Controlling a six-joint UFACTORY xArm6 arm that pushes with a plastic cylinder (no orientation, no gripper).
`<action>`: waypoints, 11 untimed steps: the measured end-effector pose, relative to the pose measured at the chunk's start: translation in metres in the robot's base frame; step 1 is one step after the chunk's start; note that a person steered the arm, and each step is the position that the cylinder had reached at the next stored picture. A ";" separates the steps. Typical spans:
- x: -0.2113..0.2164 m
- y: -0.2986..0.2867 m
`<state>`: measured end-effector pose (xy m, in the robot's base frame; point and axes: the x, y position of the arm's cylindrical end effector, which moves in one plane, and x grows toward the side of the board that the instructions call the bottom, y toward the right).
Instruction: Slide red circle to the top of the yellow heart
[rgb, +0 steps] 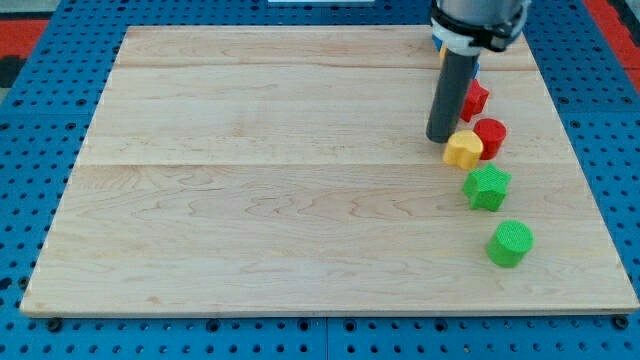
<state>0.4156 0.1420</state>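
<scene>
Blocks numbered five in plain sight: one yellow heart (463, 149), one red circle (490, 136) touching it on the view's upper right, one red star (475, 98) farther toward the view's top, one green star (487, 187) just below the heart, and one green circle (510, 243) lower again. Separate blue and yellow pieces (438, 43) peeked out behind the rod, their shapes hidden. My tip (440, 139) rested on the wooden board (250, 180) just left of the heart, holding nothing, well clear of the circle.
</scene>
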 end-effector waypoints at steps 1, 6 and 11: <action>0.003 0.000; 0.168 0.174; 0.007 0.069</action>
